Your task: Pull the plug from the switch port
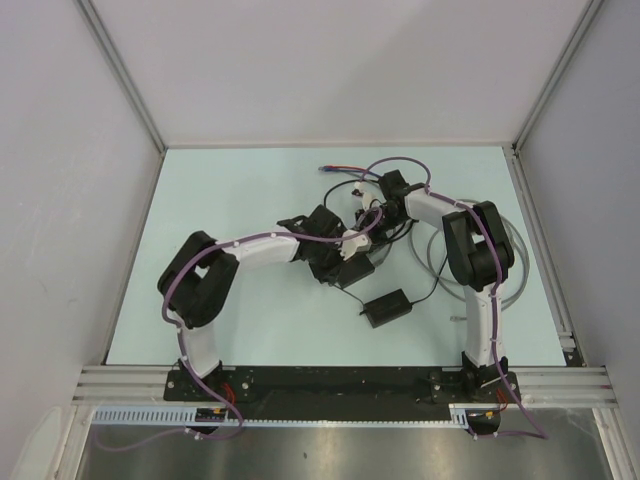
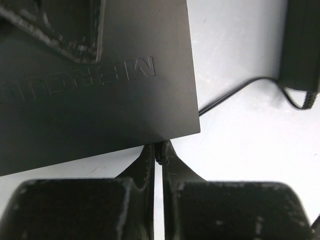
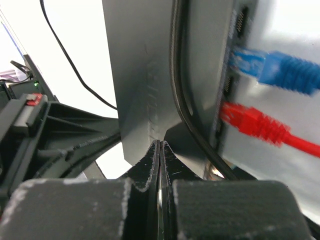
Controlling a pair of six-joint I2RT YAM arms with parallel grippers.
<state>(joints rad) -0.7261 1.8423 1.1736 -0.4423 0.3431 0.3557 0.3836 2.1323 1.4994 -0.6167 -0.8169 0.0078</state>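
From above, the left arm (image 1: 250, 245) and the right arm (image 1: 440, 210) both reach to the middle of the pale tabletop (image 1: 230, 200), and their ends meet over a dark cluster. The switch (image 1: 357, 272) lies there, mostly under the arms. A black adapter (image 1: 387, 307) lies just beside it, nearer to the bases, with a thin black cable (image 1: 425, 292) going from it.

In the left wrist view, the switch fills the upper left as a flat matte black box with raised letters on its top. The left claw (image 2: 158, 152) has its fingers pressed together, and the tips touch the near edge of the box, close to its corner. I cannot tell if anything is pinched between them. The adapter is at the upper right, apart from the box.

In the right wrist view, the right claw (image 3: 159, 147) is also closed, with its tips at the edge of the switch. Along the box's right edge are the ports (image 3: 242, 22). A blue plug (image 3: 270, 67) and a red plug (image 3: 255, 122) both sit in ports, blue above red.
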